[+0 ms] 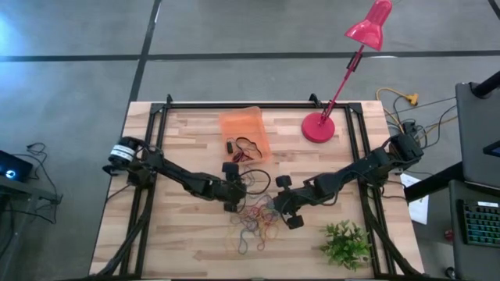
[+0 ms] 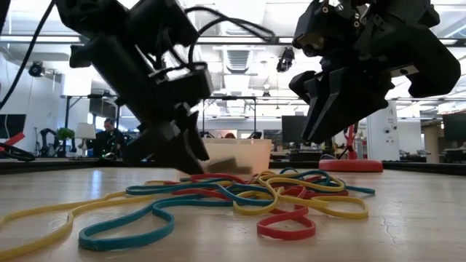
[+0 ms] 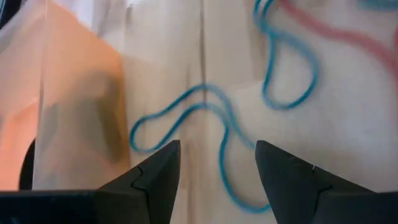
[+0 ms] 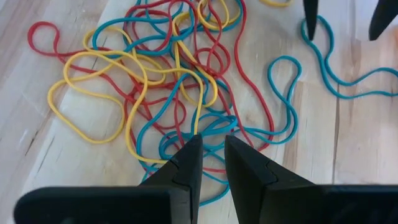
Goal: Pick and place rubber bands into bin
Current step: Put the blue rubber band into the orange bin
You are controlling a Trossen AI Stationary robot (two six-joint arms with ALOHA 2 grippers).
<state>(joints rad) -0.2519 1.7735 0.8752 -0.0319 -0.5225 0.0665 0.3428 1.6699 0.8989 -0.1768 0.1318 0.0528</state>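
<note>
Smooth pale wood table (image 1: 195, 242), matt rubber bands (image 4: 155, 74), translucent plastic bin (image 1: 244, 125).

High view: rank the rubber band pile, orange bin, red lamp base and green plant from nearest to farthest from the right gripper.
From the right gripper, near the table's middle:
1. Rubber band pile, right beside it on the left-arm side.
2. Green plant, toward the near right corner.
3. Orange bin and red lamp base, both at the far edge, too close to call.
</note>
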